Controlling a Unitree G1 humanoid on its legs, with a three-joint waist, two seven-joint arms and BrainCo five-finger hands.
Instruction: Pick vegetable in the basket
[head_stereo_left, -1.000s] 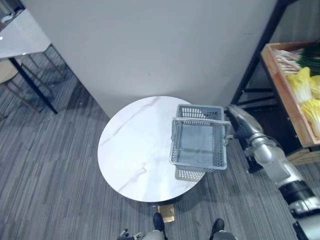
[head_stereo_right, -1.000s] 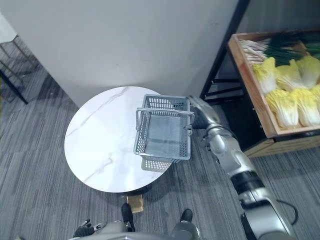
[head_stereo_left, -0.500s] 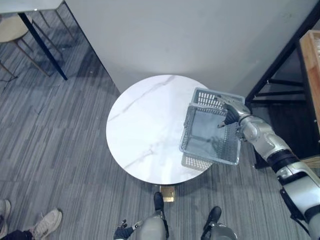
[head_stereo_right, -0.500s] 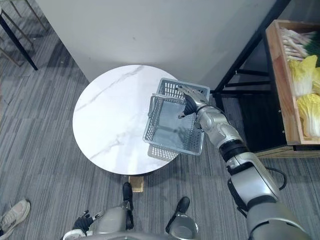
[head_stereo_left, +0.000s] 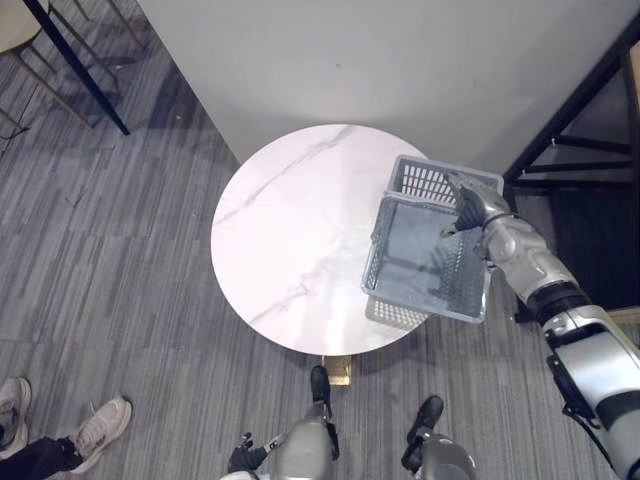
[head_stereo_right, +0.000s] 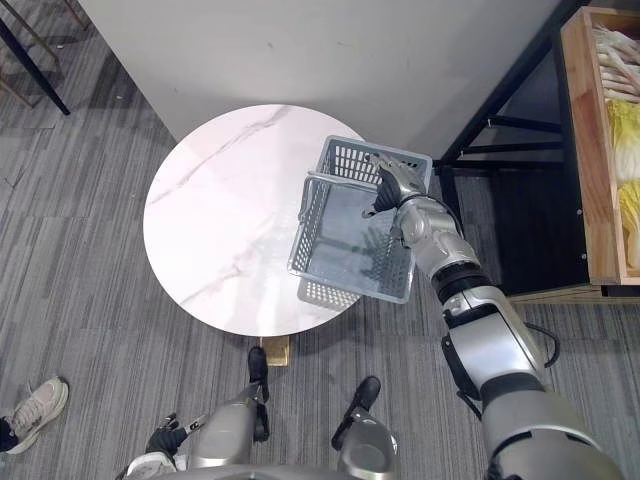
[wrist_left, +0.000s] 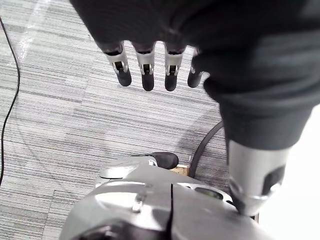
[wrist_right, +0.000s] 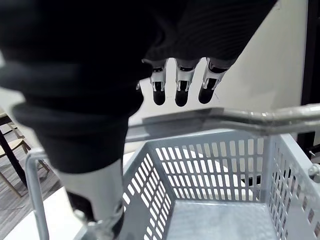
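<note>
A grey plastic basket (head_stereo_left: 372, 256) stands empty at the right edge of the round white marble table (head_stereo_left: 290, 230). My right hand (head_stereo_left: 470, 205) hovers over the basket's far right part. In the right wrist view its fingers (wrist_right: 180, 89) are straight, just above the metal handle bar (wrist_right: 235, 118), open and holding nothing. Pale yellow cabbages (head_stereo_right: 628, 130) and white stalks (head_stereo_right: 615, 45) lie in a wooden crate (head_stereo_right: 585, 150) on the shelf at the far right. My left hand (wrist_left: 145, 70) hangs low over the carpet, fingers straight.
A black shelf frame (head_stereo_right: 500, 125) stands right of the table, and a grey wall (head_stereo_left: 400, 60) rises behind it. A person's shoes (head_stereo_left: 100, 430) are on the carpet at the lower left. Dark furniture legs (head_stereo_left: 75, 70) show at the upper left.
The camera has shifted. My right hand has gone from beside the basket's right wall to above its far right part. A person's shoes have come into view.
</note>
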